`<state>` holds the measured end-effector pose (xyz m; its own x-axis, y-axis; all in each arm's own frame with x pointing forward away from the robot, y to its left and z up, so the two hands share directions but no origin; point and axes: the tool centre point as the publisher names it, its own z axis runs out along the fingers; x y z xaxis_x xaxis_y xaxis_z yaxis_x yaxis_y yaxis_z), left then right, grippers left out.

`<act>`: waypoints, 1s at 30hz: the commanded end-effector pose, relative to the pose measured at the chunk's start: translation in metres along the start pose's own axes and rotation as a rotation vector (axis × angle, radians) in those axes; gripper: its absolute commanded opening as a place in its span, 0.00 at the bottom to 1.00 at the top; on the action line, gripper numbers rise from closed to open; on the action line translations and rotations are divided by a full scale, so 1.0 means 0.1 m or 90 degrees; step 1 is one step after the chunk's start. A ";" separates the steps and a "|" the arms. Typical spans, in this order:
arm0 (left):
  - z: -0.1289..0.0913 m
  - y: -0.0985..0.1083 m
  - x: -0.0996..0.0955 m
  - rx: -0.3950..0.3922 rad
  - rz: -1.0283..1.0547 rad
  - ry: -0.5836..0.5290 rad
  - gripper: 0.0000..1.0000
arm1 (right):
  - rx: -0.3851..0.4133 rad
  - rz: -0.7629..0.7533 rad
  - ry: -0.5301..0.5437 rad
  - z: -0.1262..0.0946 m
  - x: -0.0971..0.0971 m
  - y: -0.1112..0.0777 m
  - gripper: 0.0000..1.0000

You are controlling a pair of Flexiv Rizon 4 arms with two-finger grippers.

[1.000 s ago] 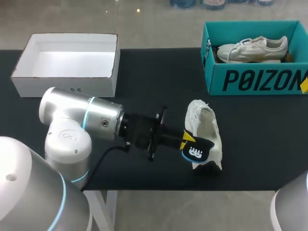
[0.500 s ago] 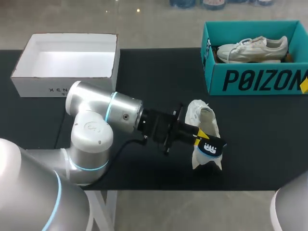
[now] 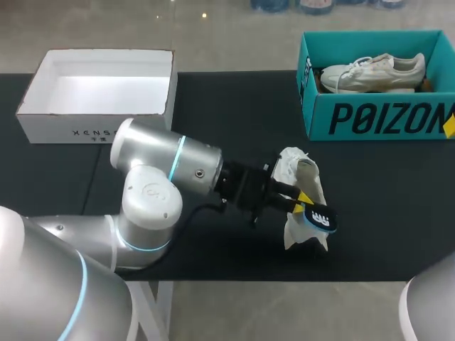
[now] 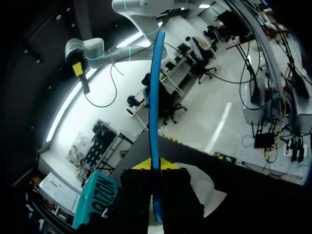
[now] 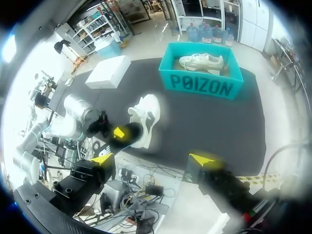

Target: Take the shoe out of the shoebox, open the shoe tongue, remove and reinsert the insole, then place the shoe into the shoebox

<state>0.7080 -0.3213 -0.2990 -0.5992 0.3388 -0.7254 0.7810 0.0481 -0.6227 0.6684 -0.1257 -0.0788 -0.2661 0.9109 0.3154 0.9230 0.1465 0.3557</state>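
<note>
Insole (image 3: pixel 321 219) pinched edge-on in left gripper (image 3: pixel 304 204); carried rightward this past second, now over the shoe (image 3: pixel 301 186) near table's (image 3: pixel 213 121) front edge. Reinsertion likely next. Right gripper (image 5: pixel 152 160) spread, empty, beyond the front edge.

Our left gripper (image 3: pixel 302 203) and the blue insole (image 3: pixel 321 219) it is pinching are covering the middle of the white shoe (image 3: pixel 301 174) in the head view. From the left wrist, the insole is showing edge-on only, and the fingers are hiding the shoe's part under them. The teal shoebox (image 3: pixel 370 119), well beyond the gripper, is running off the frame's edge, so we are losing its far end.
</note>
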 end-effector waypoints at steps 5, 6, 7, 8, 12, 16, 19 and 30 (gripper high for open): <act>-0.05 0.18 -0.05 -0.020 0.008 0.017 0.00 | 0.005 0.000 0.000 0.00 0.00 0.03 1.00; -0.05 0.21 -0.05 -0.021 0.008 0.017 0.00 | 0.005 0.000 0.000 0.00 0.00 0.03 1.00; -0.05 0.23 -0.05 -0.021 0.007 0.016 0.00 | 0.005 0.000 0.000 0.00 0.00 0.03 1.00; -0.05 0.25 -0.05 -0.024 0.009 0.017 0.00 | 0.005 0.000 0.000 0.00 0.00 0.03 1.00; -0.04 0.35 -0.04 -0.027 0.017 0.019 0.00 | 0.005 0.000 0.000 0.00 0.00 0.03 1.00; -0.03 0.48 -0.06 -0.030 0.033 0.025 0.00 | 0.005 0.000 0.000 0.00 0.00 0.03 1.00; 0.00 0.57 -0.07 -0.035 0.049 0.030 0.00 | 0.005 0.000 0.000 0.00 0.00 0.03 1.00; -0.03 0.86 -0.12 -0.109 0.141 0.084 0.00 | 0.005 0.000 0.000 0.00 0.00 0.03 1.00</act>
<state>0.7794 -0.3144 -0.3448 -0.4053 0.4350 -0.8041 0.9094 0.1016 -0.4034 0.6683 -0.1257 -0.0789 -0.2665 0.9108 0.3153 0.9229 0.1469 0.3558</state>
